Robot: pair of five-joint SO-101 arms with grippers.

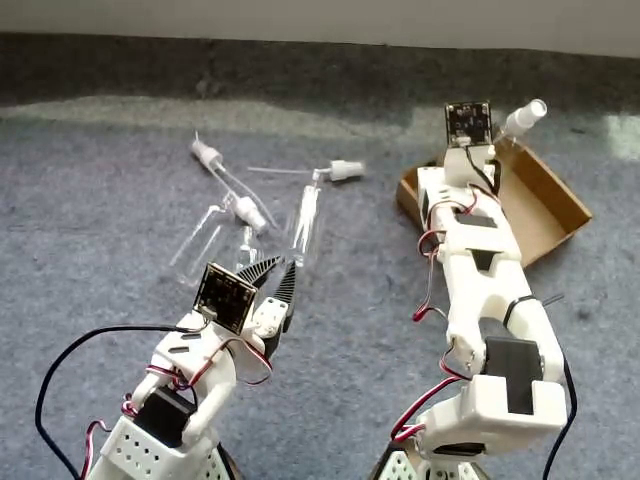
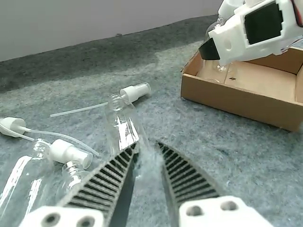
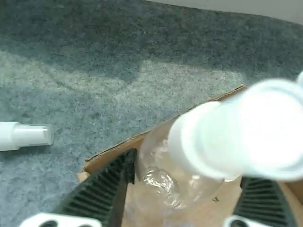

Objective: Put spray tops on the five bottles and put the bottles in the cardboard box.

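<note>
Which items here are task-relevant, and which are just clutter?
Job:
capped bottle, in the cardboard box
uncapped bottles
loose spray tops

Not job:
black cable
grey carpet

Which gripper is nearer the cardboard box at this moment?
Right. The right gripper hangs over the cardboard box, open around a capped bottle. The left gripper is off to the box's side over the carpet, by the loose bottles.
</note>
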